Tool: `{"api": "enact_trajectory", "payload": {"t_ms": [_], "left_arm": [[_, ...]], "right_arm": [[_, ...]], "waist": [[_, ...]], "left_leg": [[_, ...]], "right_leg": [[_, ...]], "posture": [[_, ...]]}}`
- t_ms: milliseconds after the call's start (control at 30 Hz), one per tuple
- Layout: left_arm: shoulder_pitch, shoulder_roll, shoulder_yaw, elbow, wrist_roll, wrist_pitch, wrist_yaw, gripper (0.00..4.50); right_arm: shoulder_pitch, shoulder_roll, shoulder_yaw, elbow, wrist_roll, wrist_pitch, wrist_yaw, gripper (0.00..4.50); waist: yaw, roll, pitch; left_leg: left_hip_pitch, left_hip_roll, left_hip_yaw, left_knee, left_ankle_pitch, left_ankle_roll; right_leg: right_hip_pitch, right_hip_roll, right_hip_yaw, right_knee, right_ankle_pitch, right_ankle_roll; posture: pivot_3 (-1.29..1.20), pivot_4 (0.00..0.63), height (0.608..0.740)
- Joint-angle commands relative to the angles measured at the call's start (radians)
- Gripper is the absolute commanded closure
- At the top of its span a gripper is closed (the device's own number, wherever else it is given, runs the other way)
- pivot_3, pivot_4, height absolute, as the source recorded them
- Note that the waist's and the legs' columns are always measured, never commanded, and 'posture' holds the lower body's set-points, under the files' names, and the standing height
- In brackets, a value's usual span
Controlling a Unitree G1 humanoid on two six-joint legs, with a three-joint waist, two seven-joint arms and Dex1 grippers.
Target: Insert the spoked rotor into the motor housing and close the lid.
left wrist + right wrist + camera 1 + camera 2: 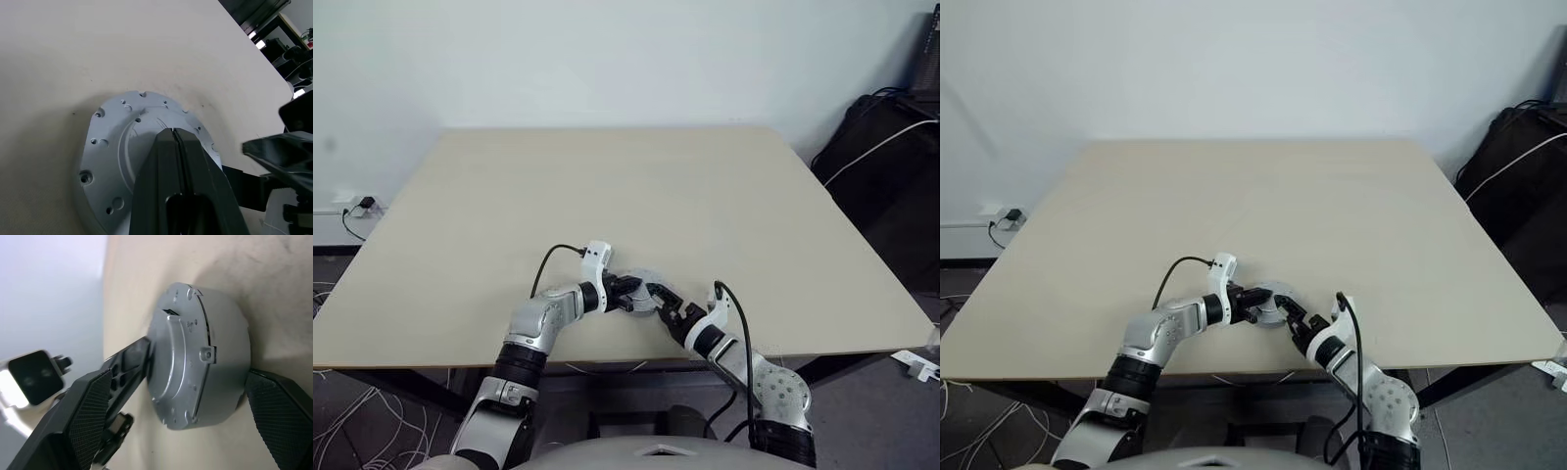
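Motor housing (203, 357), lid (117, 161) seated, sits on table (607, 186) near its 6 o'clock edge. Left gripper (173, 134) pinched closed, tips pressing on lid. Right gripper (181, 431) spread wide, fingers (279, 406) flanking housing, apart from it. Broad bare tabletop toward 12 o'clock.

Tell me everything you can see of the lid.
The lid is a round, silvery-grey metal-looking disc with a raised centre and small holes around its rim. It sits closed on top of the grey motor housing, which rests on the beige table near its front edge. The left gripper, fingers shut, presses its tips on the lid's centre. The right gripper stands open, one finger to each side of the housing.
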Motion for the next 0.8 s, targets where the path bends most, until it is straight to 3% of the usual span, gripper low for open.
{"api": "enact_trajectory", "payload": {"t_ms": [33,233,800], "left_arm": [[0.023,0.017,-0.001,0.032,0.019,0.037,0.030,4.50],[0.030,0.020,0.006,0.026,0.018,0.038,0.033,4.50],[0.037,0.019,0.010,0.021,0.018,0.037,0.036,4.50]], "right_arm": [[-0.041,0.039,0.016,0.000,0.027,-0.004,-0.001,0.02],[-0.039,0.011,0.046,-0.019,0.067,0.073,0.086,0.02],[-0.030,0.028,0.021,-0.010,0.057,0.006,0.063,0.02]], "waist": [[0.000,0.000,0.000],[0.001,0.000,0.000],[0.001,0.001,-0.001]], "left_leg": [[0.000,0.000,0.000,0.000,0.000,0.000],[0.000,0.000,0.000,0.000,0.000,0.000],[0.000,0.000,0.000,0.000,0.000,0.000]], "right_leg": [[0.000,0.000,0.000,0.000,0.000,0.000],[0.000,0.000,0.000,0.000,0.000,0.000],[0.000,0.000,0.000,0.000,0.000,0.000]], "posture": [[0.00,0.000,0.740],[0.00,0.000,0.740],[0.00,0.000,0.740]]}}
